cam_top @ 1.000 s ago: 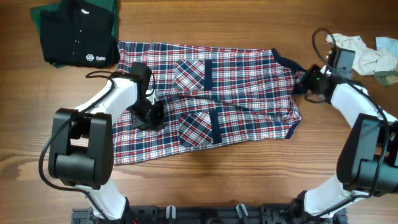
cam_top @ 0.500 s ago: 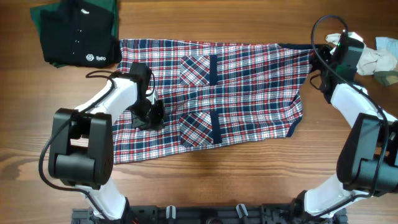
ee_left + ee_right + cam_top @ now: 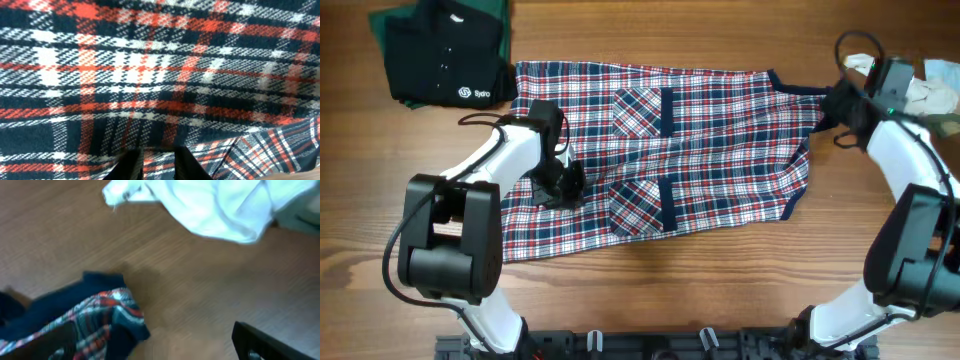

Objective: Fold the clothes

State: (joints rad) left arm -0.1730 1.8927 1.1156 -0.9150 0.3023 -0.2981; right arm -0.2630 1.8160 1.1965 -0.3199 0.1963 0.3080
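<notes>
A red, white and navy plaid shirt (image 3: 720,140) lies spread flat across the middle of the table, pockets facing up. My left gripper (image 3: 560,185) presses down on its left part. In the left wrist view the plaid (image 3: 160,75) fills the frame, and the left gripper (image 3: 159,165) has its narrow jaws slightly open on the fabric. My right gripper (image 3: 842,105) hovers at the shirt's upper right corner. In the right wrist view its fingers stand wide apart, and the navy-edged corner (image 3: 107,312) lies loose on the wood by the left finger.
A folded black garment (image 3: 445,55) on green cloth sits at the back left corner. A crumpled white and beige cloth (image 3: 920,90) lies at the back right, just beyond my right gripper, and shows again as white cloth (image 3: 215,205) in the right wrist view.
My right gripper pulled the shirt's upper right corner outward, then opened and let it go. The shirt now lies wider and flatter. The left arm has stayed put.
</notes>
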